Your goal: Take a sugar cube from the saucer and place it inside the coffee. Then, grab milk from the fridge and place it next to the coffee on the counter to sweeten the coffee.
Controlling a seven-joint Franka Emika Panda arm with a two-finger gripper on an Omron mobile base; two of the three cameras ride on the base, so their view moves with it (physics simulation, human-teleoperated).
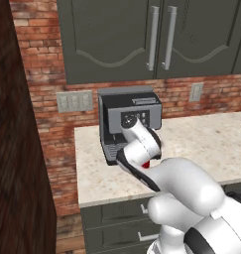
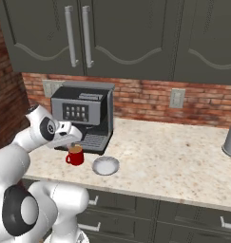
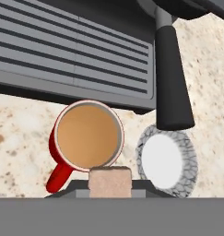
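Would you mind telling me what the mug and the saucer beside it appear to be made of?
The red mug looks like glazed ceramic: smooth, evenly coloured walls with a pale rim. The saucer also seems ceramic, plain white at its centre with a grey, crackle-patterned rim; the rendering leaves this uncertain.

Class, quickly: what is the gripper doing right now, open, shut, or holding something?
Gripper: shut on the sugar cube, above the coffee.

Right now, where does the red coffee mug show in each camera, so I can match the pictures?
Left base view: the coffee is just a red sliver at centre, mostly hidden behind the arm.
Right base view: lower left, the coffee stands on the counter, left of the saucer.
Hand view: centre-left, the coffee, seen from above.
Shared landmark: the coffee machine, directly behind the mug.
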